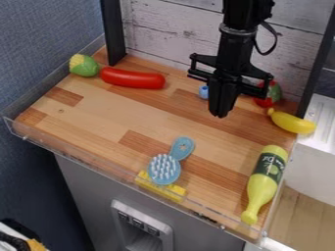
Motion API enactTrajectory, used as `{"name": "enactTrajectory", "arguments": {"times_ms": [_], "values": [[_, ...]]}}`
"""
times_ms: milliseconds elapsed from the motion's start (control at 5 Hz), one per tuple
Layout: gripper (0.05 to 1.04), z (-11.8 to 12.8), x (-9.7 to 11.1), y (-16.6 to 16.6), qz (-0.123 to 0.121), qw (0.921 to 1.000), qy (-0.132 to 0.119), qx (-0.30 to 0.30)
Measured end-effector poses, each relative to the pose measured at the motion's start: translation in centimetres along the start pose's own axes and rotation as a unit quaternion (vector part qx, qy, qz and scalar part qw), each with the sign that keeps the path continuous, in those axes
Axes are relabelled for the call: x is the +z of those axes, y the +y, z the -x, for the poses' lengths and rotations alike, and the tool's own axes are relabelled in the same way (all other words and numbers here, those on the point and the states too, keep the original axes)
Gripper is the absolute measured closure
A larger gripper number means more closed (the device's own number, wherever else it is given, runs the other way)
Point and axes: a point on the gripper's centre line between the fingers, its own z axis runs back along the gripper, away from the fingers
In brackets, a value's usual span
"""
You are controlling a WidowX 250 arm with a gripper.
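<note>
Showing nearest a yellow-green bottle (267, 179) at right, then a blue brush (165, 167) overlapping a yellow block (171, 192). Farther back, a banana (292, 122) and, with fingers pressed together, the black gripper (220, 114), near a small blue object (204, 92) toward the left. Beyond, a red-and-green toy (266, 100), a red sausage (132, 78) and a green-and-yellow toy (83, 65).

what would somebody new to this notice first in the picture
Probably the black pincer, hanging over the back right of the wooden surface. Next, the bright red sausage-shaped toy toward the back left and the yellow-green bottle along the right side. The blue brush near the front edge, bristles up, may catch the eye too.
</note>
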Motion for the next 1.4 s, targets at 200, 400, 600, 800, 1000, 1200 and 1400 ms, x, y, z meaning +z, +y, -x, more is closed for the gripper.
{"name": "enactTrajectory", "arguments": {"times_ms": [200, 400, 600, 800, 1000, 1200, 1400], "values": [[0.985, -0.4, 0.4, 2.2, 0.004, 0.9994, 0.000, 0.034], [0.819, -1.9, 0.6, 6.0, 0.010, 0.9961, 0.000, 0.087], [0.567, -3.6, 0.8, 9.7, 0.015, 0.9926, 0.001, 0.121], [0.279, -5.4, 0.6, 14.0, 0.021, 0.9911, -0.001, 0.132], [0.087, -6.7, 0.1, 18.7, 0.025, 0.9942, 0.000, 0.105], [0.083, -7.1, -0.3, 21.0, 0.027, 0.9977, 0.008, 0.062], [0.083, -7.2, -0.3, 21.5, 0.027, 0.9993, 0.016, 0.022]]}}
